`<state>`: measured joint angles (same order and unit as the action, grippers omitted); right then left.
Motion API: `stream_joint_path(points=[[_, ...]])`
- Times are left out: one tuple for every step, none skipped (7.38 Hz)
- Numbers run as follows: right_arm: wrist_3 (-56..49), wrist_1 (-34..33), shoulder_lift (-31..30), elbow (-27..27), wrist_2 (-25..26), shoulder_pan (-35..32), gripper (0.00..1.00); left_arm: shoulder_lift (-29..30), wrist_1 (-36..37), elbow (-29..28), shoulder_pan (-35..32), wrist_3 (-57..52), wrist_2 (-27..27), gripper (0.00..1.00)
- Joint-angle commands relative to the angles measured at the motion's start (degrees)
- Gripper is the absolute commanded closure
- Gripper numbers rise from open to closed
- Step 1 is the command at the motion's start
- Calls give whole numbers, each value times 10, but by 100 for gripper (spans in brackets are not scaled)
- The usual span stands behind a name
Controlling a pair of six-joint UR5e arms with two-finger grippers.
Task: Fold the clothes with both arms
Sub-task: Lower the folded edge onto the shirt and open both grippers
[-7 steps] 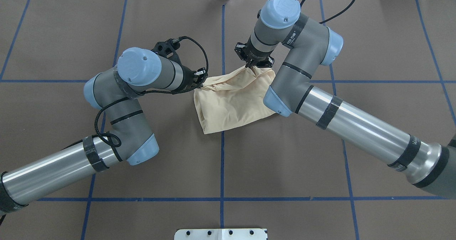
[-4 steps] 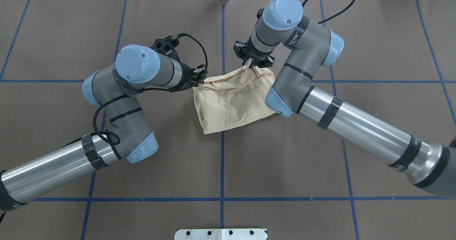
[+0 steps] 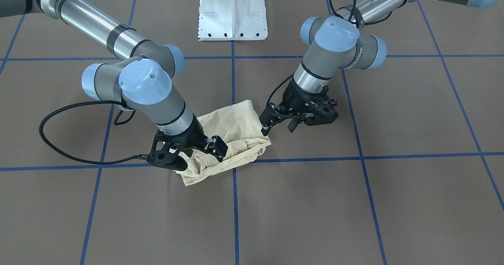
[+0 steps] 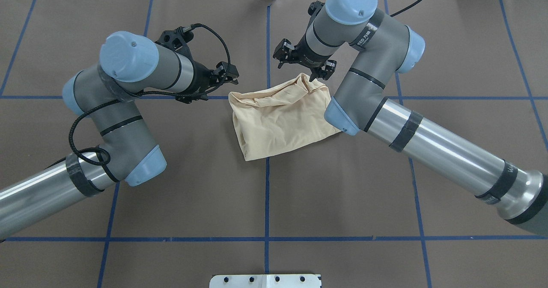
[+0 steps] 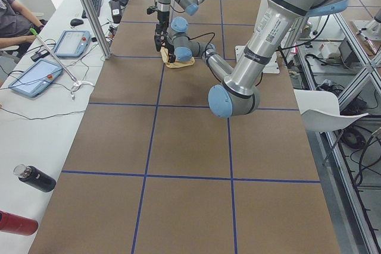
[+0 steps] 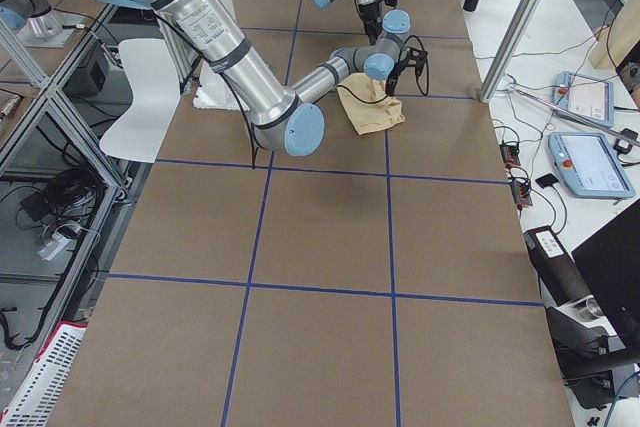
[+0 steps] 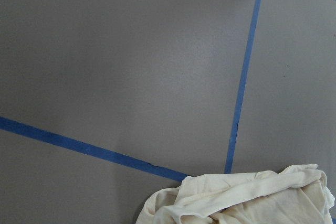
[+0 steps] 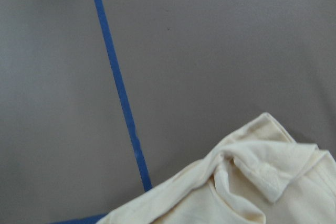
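Two spread, empty pairs, left fingers (image 4: 227, 71) and right fingers (image 4: 326, 70), flank the shirt (image 4: 278, 117); only wrist views show its seams.

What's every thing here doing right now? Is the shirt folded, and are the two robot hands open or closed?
shirt: folded into a rumpled bundle, lying on the table, in neither gripper.
left gripper: open, empty, beside the shirt and clear of it.
right gripper: open, empty, poised over the shirt's bunched edge.
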<state>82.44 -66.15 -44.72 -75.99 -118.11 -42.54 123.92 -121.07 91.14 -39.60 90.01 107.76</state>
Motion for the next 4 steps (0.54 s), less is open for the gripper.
stream_joint_path(points=[[-13,-55,-32,-58,36,63,0,-12,17,22,-6,-3,11,0],[-59,-64,-30,-58,77,92,0,-19,16,25,-6,-27,11,1],[-126,-86,-27,-57,107,105,0,-25,16,29,-8,-34,11,1],[-203,-106,-20,-55,131,109,0,-27,16,29,-9,-35,11,1]])
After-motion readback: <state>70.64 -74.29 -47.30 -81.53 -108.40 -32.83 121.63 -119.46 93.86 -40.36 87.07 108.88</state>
